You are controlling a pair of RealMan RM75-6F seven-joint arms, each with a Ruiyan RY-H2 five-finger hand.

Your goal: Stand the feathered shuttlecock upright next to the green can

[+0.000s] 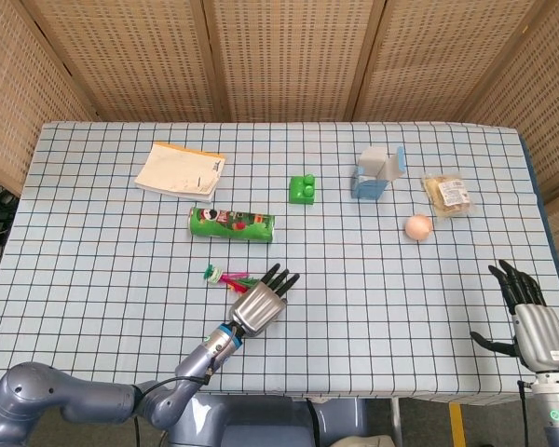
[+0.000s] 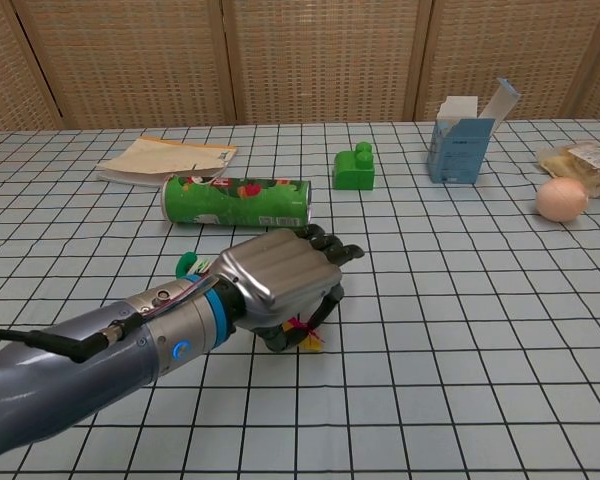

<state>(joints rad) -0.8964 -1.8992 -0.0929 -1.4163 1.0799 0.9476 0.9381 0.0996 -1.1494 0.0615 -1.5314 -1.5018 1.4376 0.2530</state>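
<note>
Your left hand (image 2: 280, 280) hovers over the lying shuttlecock (image 1: 225, 277), grip on it unclear | green can (image 1: 231, 222) on its side just beyond | right hand (image 1: 531, 317) spread, holding nothing

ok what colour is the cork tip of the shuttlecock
Green. The shuttlecock tip shows best in the head view, poking out left of the left hand.

Head cam is looking steeply down from high up, taking in the whole tabletop (image 1: 93, 307) out to the wicker screen behind. Chest cam is sitting low near the front edge, angled down across the tabletop (image 2: 460, 330), much closer in. Both are sharing the left hand (image 1: 258, 304) (image 2: 280, 278), the green can (image 1: 231, 223) (image 2: 236, 200), and the far row of items.
</note>
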